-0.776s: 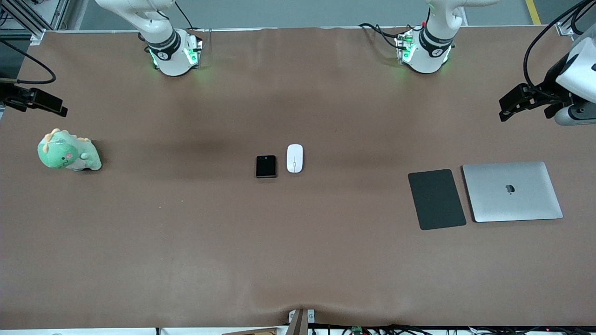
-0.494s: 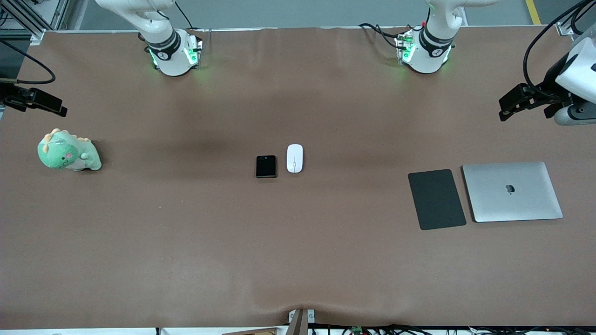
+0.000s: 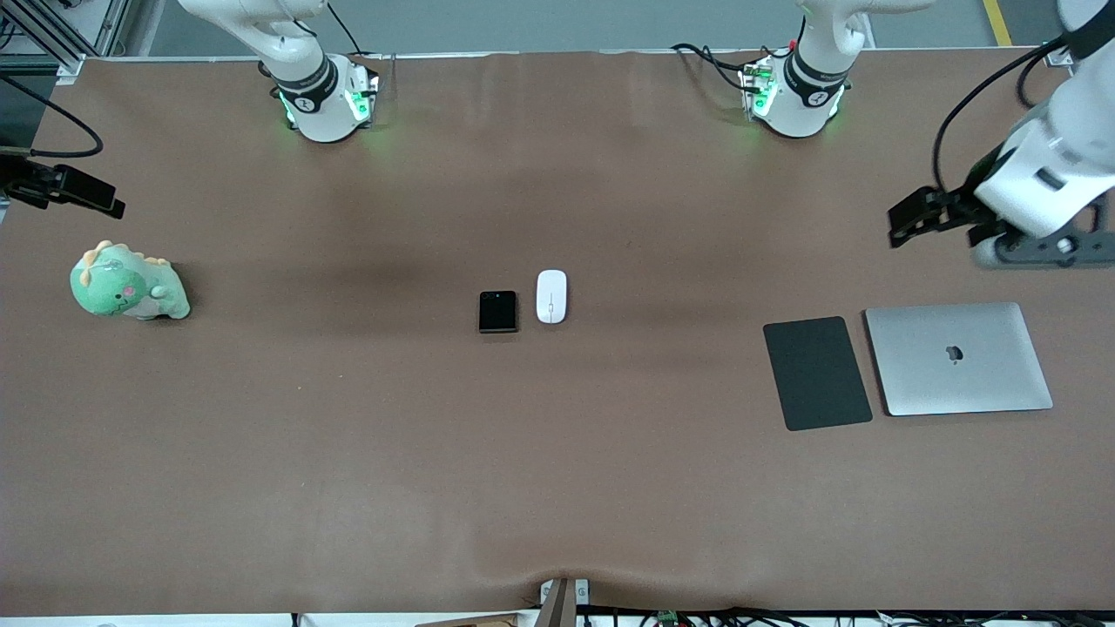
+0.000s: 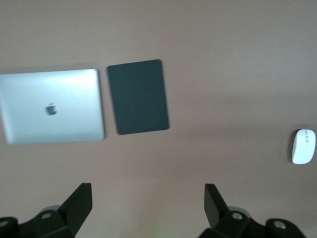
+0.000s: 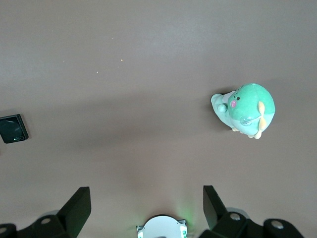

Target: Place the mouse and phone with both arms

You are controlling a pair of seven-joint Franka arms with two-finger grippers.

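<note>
The left gripper (image 3: 906, 225), at the frame's right edge, is wide open and empty; the right gripper (image 3: 109, 207), at the left edge, is also open and empty. The mouse (image 3: 550, 296) and the phone (image 3: 497, 312) lie side by side at the centre.

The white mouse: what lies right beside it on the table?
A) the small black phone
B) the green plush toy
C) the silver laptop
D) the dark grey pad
A: the mouse lies side by side with the phone mid-table, the phone toward the right arm's end.
</note>
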